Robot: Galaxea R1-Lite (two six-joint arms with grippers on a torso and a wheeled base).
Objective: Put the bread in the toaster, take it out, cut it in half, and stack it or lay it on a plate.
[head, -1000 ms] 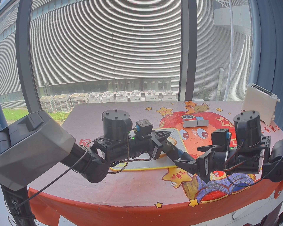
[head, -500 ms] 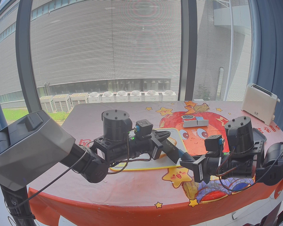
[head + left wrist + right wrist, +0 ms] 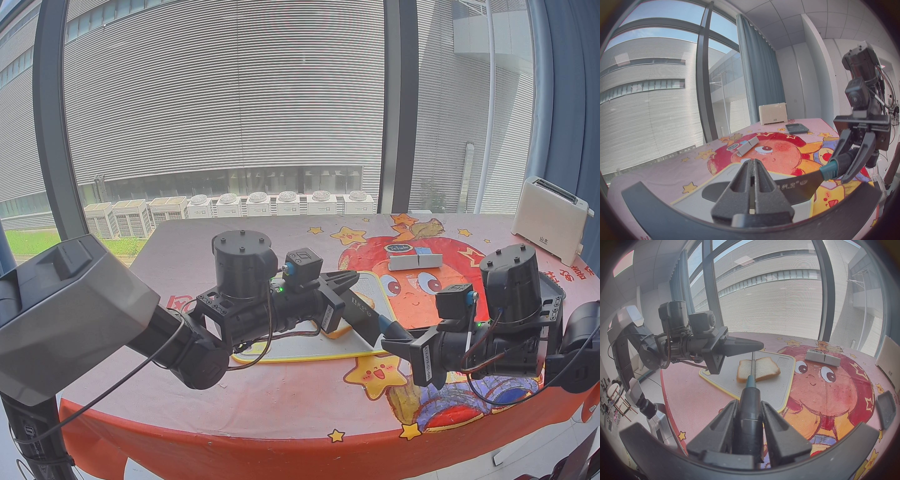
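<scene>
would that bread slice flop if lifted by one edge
The thin, pale square bread slice looks soft, so it would probably sag. It seems light and may slide on the smooth grey cutting board if pushed.

Bright daylight from the window (image 3: 225,94) at the top of the frame; table (image 3: 281,394) evenly lit, shadows soft. Heavy fisheye bending at edges, dark vignetted corners in both wrist views.

Both arms are black. The left arm (image 3: 187,353) carries a grey angular cover (image 3: 69,312). Each wrist has a round drum (image 3: 244,259) with screws, a box camera (image 3: 303,264) with a blue ring and thin black cables (image 3: 119,381). The left gripper (image 3: 351,281) and right gripper (image 3: 394,344) have wedge fingers.
</scene>
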